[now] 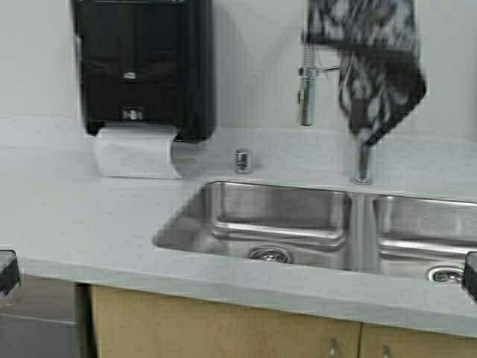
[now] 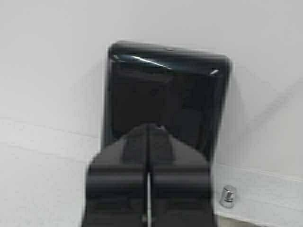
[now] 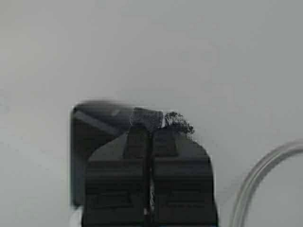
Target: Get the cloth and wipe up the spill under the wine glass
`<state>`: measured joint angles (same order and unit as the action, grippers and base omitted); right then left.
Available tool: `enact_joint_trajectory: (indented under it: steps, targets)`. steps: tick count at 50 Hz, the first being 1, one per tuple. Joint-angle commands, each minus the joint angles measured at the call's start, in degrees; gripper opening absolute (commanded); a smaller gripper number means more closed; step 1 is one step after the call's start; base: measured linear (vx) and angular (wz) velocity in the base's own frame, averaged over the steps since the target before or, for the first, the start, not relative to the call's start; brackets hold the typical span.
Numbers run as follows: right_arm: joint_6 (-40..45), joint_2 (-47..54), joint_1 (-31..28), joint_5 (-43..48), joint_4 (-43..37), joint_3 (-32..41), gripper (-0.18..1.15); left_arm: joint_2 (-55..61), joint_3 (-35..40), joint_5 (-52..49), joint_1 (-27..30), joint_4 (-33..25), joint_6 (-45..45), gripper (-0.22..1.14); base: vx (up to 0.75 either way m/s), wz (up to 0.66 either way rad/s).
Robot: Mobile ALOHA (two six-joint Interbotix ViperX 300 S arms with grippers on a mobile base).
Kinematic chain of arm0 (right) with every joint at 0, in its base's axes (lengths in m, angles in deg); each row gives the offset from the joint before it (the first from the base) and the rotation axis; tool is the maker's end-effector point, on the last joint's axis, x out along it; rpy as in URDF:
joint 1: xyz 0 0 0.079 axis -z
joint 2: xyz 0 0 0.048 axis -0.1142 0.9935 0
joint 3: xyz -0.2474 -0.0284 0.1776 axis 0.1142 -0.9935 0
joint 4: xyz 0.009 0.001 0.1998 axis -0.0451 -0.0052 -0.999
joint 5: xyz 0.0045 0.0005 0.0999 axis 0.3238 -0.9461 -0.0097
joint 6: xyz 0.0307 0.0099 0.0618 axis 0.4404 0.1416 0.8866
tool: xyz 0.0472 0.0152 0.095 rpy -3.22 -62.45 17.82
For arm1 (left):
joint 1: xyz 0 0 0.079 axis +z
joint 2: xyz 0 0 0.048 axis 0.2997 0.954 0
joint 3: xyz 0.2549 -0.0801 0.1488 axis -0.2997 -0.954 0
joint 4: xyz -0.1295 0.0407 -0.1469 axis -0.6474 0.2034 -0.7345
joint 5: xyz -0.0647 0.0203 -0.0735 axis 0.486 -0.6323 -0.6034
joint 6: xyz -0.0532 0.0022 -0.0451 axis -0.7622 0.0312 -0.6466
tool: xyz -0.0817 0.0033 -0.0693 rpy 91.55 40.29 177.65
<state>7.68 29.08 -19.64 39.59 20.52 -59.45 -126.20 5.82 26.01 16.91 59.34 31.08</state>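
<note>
The cloth (image 1: 373,67), black-and-white floral, hangs limp at the back right, held in my right gripper above the sink. The wine glass and the spill are out of view. My left gripper (image 1: 6,270) is out of the high view; in the left wrist view (image 2: 149,126) its jaws are together and empty. My right gripper (image 1: 470,274) is raised out of the high view; in the right wrist view (image 3: 149,118) its jaws are together, with a small fuzzy grey bit of the cloth at the tips.
A black paper-towel dispenser (image 1: 141,63) hangs on the wall at the back left, with white paper (image 1: 138,153) hanging from it. A double steel sink (image 1: 276,205) is set into the grey counter. A small chrome knob (image 1: 242,160) stands behind it. Cabinet doors lie below.
</note>
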Motion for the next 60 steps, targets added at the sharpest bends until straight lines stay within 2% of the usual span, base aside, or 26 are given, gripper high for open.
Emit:
enact_joint_trajectory:
  steps: [1, 10, 21, 60]
  targets:
    - [0.1, -1.3, -0.3, 0.8, 0.0, -3.8, 0.05, 0.3, 0.4, 0.2, 0.0, -0.2, -0.3, 0.02, -0.06, 0.19]
    - [-0.1, -1.1, -0.2, 3.8, 0.0, -10.3, 0.05, 0.6, 0.4, 0.0, 0.0, -0.2, -0.3, 0.02, -0.05, 0.22]
    - [0.3, -0.4, -0.2, 8.8, -0.4, -13.4, 0.05, 1.6, 0.6, 0.0, 0.0, -0.2, -0.5, 0.02, -0.04, 0.34]
    - [1.0, 1.2, -0.2, 9.8, -0.4, -12.7, 0.05, 2.0, 0.4, -0.3, 0.0, -0.2, -0.7, 0.02, -0.03, 0.49]
